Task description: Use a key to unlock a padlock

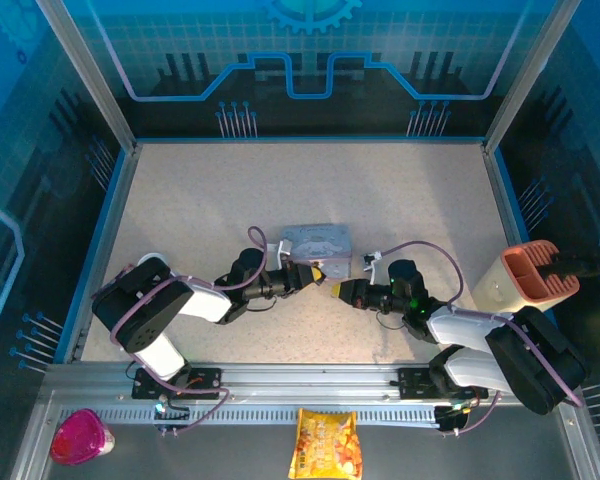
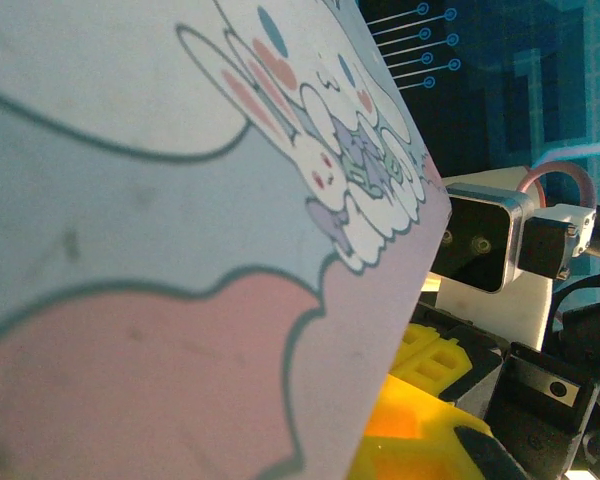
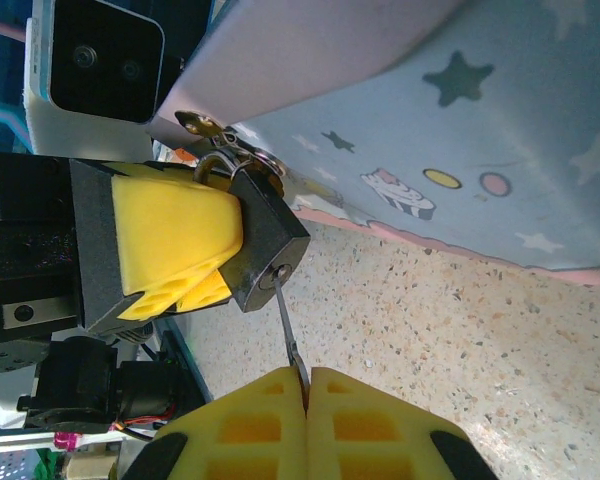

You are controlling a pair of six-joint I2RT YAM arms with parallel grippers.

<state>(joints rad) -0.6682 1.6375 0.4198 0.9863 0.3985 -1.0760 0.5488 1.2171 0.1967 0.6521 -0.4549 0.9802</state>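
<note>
In the middle of the surface, the right fingers are pressed together on the key. The key's tip is in the keyhole of the padlock. Just left of them, the left fingers grip the dark padlock body. Directly behind stands the grey tin, and the shackle is at its small brass tab.
</note>
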